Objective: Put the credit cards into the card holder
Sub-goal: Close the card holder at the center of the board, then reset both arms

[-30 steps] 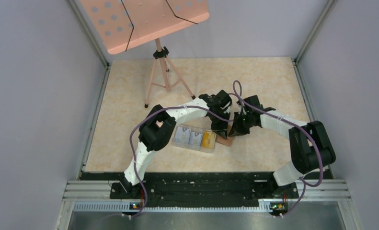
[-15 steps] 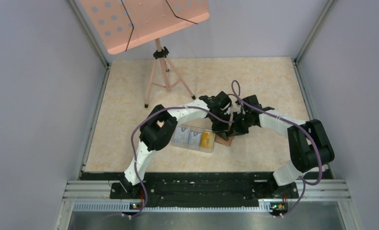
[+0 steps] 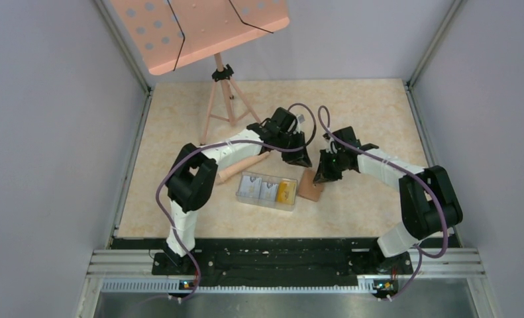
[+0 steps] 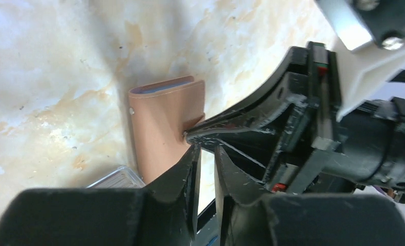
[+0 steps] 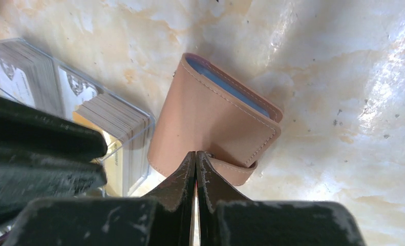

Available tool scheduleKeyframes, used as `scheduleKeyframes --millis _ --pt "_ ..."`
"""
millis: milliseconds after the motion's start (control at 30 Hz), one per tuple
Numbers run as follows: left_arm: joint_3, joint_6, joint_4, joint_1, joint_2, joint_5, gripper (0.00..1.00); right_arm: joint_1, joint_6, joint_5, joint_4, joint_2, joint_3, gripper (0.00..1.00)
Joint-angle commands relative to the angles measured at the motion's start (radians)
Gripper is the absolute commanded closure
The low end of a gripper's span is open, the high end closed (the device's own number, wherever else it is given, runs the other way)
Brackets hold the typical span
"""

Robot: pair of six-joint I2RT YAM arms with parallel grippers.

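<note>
tabletop (image 3: 378, 112) of beige marble pattern, grey walls (image 3: 47, 132), pink music stand (image 3: 199, 30) behind

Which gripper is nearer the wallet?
Right. The right gripper has its tips at the wallet's right edge. The left gripper is apart from it, off its far side.

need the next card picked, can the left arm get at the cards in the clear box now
Probably yes: the clear box looks open on top, nothing hangs over the cards, and the left pincer sits just behind it; the right pincer is aside at the card holder.
</note>
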Motion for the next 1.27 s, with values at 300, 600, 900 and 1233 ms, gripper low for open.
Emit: scheduleKeyframes --millis 300,600,900,1233 --pt "-0.105 0.013 0.161 0.004 -0.176 -0.025 0.43 -0.004 0.0 -0.01 -0.005 -0.053 0.06 1.0" --pt "-0.206 -0.017 0.258 0.04 -0.234 -0.006 0.28 -0.01 -0.003 -0.004 -0.009 -0.055 0.064 1.0" --pt "-0.432 -0.017 0.388 0.122 -0.414 -0.163 0.01 -0.024 -0.003 0.018 -0.002 -0.067 0.066 0.99" --pt "-0.625 0.1 0.369 0.203 -0.658 -0.492 0.01 -0.027 -0.005 0.007 0.023 -0.042 0.077 0.95"
